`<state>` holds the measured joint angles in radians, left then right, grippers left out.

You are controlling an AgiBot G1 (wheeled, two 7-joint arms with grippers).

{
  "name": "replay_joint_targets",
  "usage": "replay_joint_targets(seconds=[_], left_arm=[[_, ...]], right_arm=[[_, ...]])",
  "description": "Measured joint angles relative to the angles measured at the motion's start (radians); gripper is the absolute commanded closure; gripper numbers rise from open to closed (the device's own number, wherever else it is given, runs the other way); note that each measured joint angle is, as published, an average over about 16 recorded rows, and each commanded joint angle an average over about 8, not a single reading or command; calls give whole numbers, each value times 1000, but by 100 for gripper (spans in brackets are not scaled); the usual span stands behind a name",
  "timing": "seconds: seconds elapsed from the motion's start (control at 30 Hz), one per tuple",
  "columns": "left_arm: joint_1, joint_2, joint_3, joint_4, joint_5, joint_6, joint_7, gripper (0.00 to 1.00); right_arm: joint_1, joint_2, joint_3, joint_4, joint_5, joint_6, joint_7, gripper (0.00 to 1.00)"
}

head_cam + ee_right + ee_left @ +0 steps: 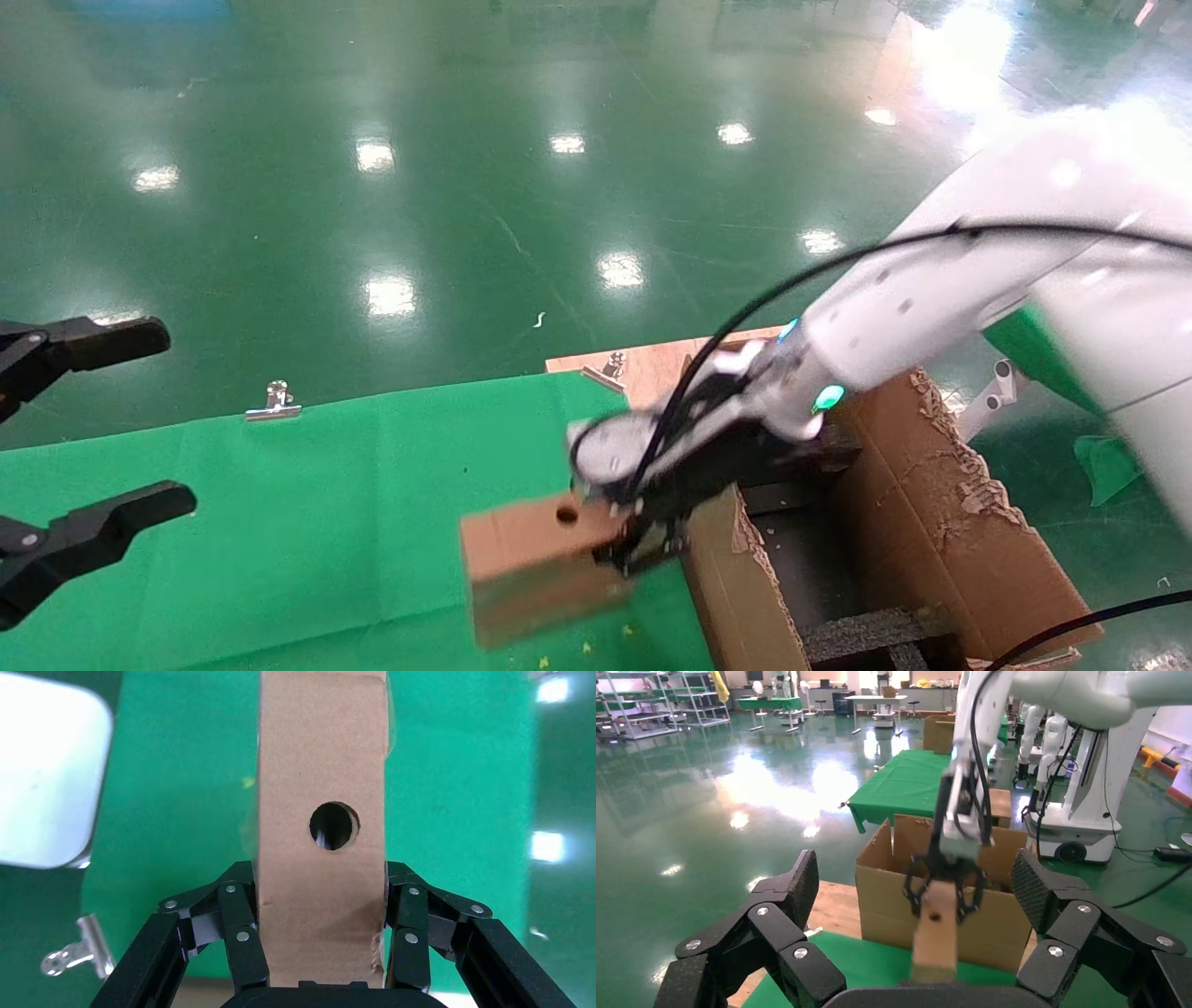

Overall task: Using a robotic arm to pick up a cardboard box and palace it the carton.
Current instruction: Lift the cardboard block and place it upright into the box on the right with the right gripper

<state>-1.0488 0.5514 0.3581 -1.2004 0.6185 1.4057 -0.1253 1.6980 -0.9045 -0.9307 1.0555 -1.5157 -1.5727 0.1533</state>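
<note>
My right gripper (643, 545), on the white robotic arm (931, 298), is shut on one end of the small brown cardboard box (535, 564). It holds the box above the green cloth, just left of the carton's left wall. The box's round hole faces up. In the right wrist view the gripper (321, 881) clamps both sides of the box (321, 762). The carton (941, 522) stands open at the right with ragged flaps and black foam (875, 632) inside. The left wrist view shows the box (935, 941) in front of the carton (884, 899). My left gripper (166, 419) is open and empty at the far left.
A green cloth (307, 522) covers the table. Metal clips (273, 403) hold its far edge, and another clip (610, 366) lies on the bare wooden corner (656, 359) behind the carton. Shiny green floor lies beyond. Another white robot (1081, 804) stands behind the carton.
</note>
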Motion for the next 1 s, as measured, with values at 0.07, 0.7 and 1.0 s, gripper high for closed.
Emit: replay_joint_targets(seconds=[0.07,0.7,1.0], left_arm=[[0,0,0,0,0,0,0,0],[0,0,0,0,0,0,0,0],[0,0,0,0,0,0,0,0]], right_arm=[[33,16,2,-9,26,-4,0,100],[359,206,-117,-68,215,-12,19,100],[428,342,-180,-93,217,-8,22,100]])
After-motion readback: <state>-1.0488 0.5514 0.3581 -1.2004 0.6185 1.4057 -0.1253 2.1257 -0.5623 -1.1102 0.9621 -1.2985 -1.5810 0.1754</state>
